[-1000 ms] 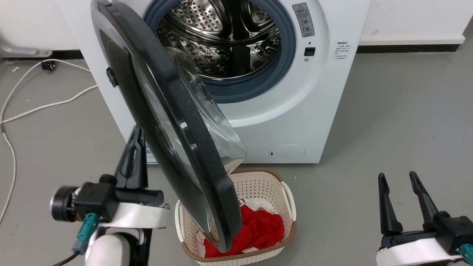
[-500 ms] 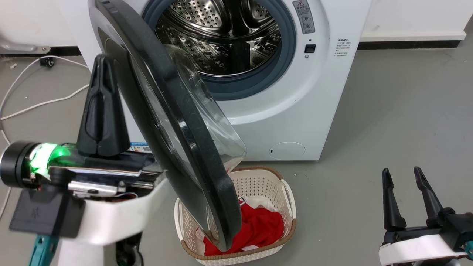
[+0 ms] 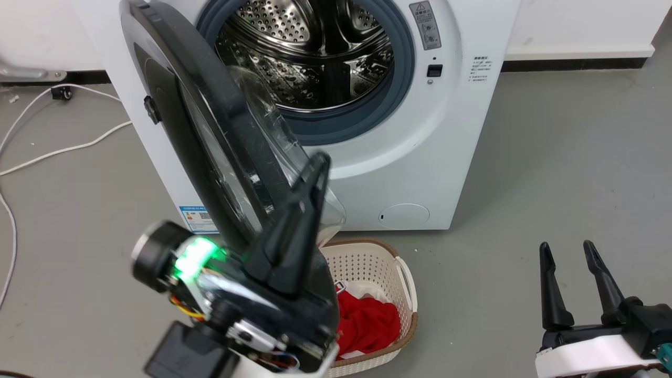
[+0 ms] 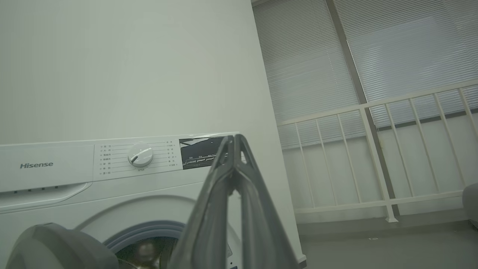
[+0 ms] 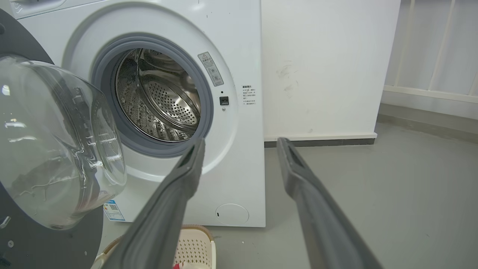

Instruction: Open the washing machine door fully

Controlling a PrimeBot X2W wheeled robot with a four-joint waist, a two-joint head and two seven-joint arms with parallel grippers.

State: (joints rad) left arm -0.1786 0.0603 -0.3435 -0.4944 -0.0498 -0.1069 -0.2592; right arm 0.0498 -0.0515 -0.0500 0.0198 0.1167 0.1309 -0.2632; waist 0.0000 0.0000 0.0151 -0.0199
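The white washing machine (image 3: 420, 157) stands ahead with its steel drum (image 3: 315, 58) exposed. Its black washing machine door (image 3: 220, 110) hangs partly open, hinged on the left, edge toward me, clear glass bowl (image 5: 56, 142) facing the drum. My left gripper (image 3: 319, 163) is shut and empty, raised close to the camera in front of the door's lower rim, fingers pointing up and right. Whether it touches the door I cannot tell. In the left wrist view the shut left gripper (image 4: 234, 137) points at the control panel (image 4: 138, 155). My right gripper (image 3: 566, 247) rests open at the lower right.
A cream perforated basket (image 3: 367, 262) with red cloth (image 3: 367, 320) sits on the floor under the door's lower edge. White cables (image 3: 52, 152) lie on the grey floor at the left. A wall and a white railing (image 4: 373, 149) stand to the machine's right.
My left gripper has swung from the door's left side across to in front of its lower rim, now tilted up-right. The door and the right gripper have barely moved; the camera shifted slightly.
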